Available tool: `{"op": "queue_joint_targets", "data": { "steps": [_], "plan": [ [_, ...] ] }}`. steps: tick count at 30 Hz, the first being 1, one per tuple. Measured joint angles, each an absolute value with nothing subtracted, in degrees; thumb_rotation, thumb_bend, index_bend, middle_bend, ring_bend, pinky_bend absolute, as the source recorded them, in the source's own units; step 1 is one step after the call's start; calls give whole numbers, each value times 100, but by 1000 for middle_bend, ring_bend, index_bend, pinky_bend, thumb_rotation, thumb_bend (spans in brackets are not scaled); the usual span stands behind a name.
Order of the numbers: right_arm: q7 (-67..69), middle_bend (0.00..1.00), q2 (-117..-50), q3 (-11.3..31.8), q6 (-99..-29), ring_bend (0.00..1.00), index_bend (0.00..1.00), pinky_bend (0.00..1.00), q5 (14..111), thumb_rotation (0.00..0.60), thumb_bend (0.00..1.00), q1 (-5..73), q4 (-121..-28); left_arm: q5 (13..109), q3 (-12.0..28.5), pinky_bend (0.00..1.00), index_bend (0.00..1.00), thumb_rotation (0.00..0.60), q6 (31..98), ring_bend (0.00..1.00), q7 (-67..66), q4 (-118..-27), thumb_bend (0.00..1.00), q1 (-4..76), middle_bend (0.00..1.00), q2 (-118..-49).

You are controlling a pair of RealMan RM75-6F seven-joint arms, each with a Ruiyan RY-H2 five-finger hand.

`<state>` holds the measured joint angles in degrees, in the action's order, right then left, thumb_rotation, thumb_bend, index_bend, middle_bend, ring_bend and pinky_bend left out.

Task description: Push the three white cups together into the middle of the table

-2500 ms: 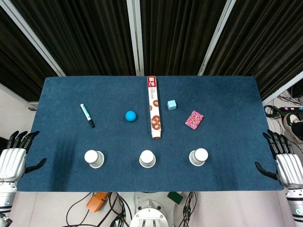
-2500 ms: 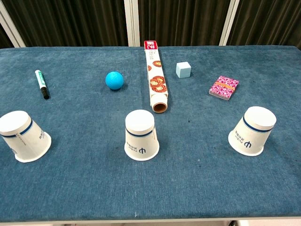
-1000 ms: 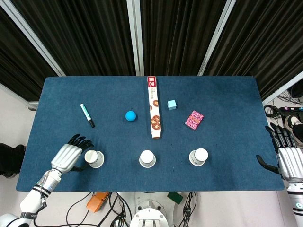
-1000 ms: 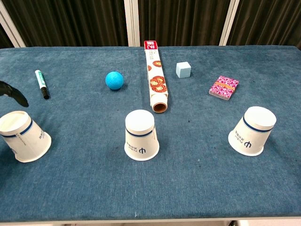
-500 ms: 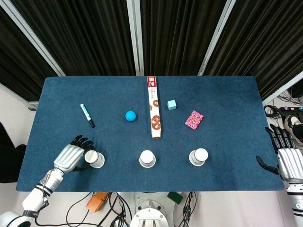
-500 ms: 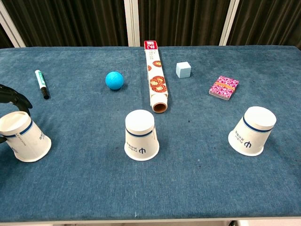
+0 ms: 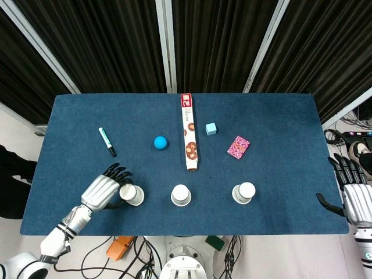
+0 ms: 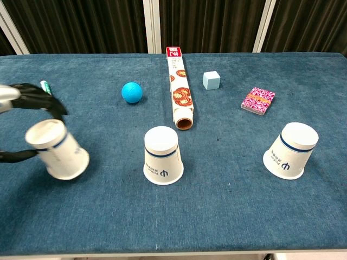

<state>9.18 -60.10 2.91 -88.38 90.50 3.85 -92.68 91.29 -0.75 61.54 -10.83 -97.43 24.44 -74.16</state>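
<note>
Paper cup point(image 7: 133, 195) in left robot hand point(image 7: 104, 190)

Soft, fuzzy blue cloth on the worktop point(image 8: 217, 216). Smooth white paper cup point(image 8: 57, 149), a bit shiny. Shiny silver metal hand point(image 7: 103, 190) with black plastic fingers point(image 8: 46, 101).

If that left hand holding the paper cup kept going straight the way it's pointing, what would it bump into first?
The left hand grips the left cup and points toward the table's middle. Going straight on, it would probably meet the middle cup first, with the cup it holds touching before the fingers. Depth is hard to judge.
</note>
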Motion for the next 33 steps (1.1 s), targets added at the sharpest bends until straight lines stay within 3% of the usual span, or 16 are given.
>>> {"op": "queue_joint_targets", "data": {
  "steps": [12, 26, 33],
  "plan": [
    [990, 55, -5998, 276, -8881, 0, 0, 22, 9017, 600, 381, 319, -9220, 8630, 336, 0, 394, 594, 5347, 98, -2107, -9988, 345, 3225, 177, -7995],
    [1082, 55, -6039, 277, -8875, 0, 0, 22, 8991, 600, 382, 295, -9124, 8182, 363, 0, 391, 593, 5214, 98, -2352, -10017, 316, 3497, 177, -8150],
    [1084, 55, -6043, 287, -8855, 0, 0, 22, 8994, 600, 382, 309, -9113, 8072, 299, 0, 304, 596, 5200, 98, -2397, -9967, 291, 3572, 177, -8208]
  ]
}}
